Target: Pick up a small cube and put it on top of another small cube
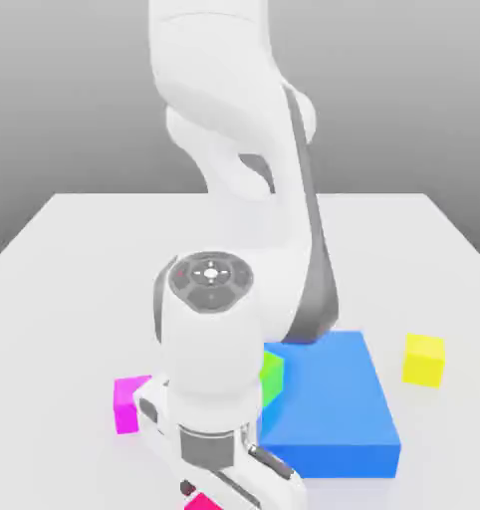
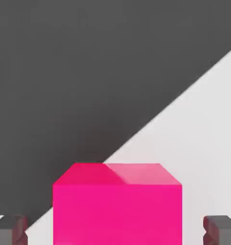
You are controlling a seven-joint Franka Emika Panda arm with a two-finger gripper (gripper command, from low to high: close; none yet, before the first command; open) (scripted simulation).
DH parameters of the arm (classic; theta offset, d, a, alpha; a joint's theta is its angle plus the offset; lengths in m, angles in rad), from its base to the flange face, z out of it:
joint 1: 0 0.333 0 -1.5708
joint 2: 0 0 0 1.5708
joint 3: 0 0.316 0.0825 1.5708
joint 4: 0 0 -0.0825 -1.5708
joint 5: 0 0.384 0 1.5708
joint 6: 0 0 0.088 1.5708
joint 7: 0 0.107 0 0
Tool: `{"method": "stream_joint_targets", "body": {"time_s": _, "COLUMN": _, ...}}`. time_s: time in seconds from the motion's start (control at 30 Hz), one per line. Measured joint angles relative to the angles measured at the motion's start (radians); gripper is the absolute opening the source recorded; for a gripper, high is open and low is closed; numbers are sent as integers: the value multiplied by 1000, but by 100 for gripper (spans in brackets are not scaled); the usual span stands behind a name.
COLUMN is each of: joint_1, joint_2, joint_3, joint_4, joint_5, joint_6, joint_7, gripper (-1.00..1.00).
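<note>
Hand view: hot-pink cube [image 2: 117, 210], small, rigid, glossy, likely light and slippery; pincer [image 2: 115, 230] open, fingers apart from its opposite flat side faces.

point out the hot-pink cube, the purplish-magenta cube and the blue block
hot-pink cube [image 2: 117, 213], hand view, on its front face
purplish-magenta cube [image 1: 128, 403], exterior view, on its visible side face
blue block [image 1: 334, 398], exterior view, on its top face
</note>
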Motion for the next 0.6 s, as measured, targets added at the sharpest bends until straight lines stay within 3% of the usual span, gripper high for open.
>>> {"method": "stream_joint_targets", "body": {"time_s": 0.17, "joint_1": 0, "joint_2": -1, "joint_3": 0, "joint_4": 0, "joint_5": 0, "joint_6": 1, "joint_7": 1, "gripper": -100}}
{"method": "stream_joint_targets", "body": {"time_s": 0.3, "joint_1": -20, "joint_2": -125, "joint_3": 26, "joint_4": -27, "joint_5": 35, "joint_6": -98, "joint_7": -24, "gripper": -100}}
{"method": "stream_joint_targets", "body": {"time_s": 0.6, "joint_1": -91, "joint_2": -432, "joint_3": -101, "joint_4": -309, "joint_5": 114, "joint_6": -126, "joint_7": 356, "gripper": -100}}
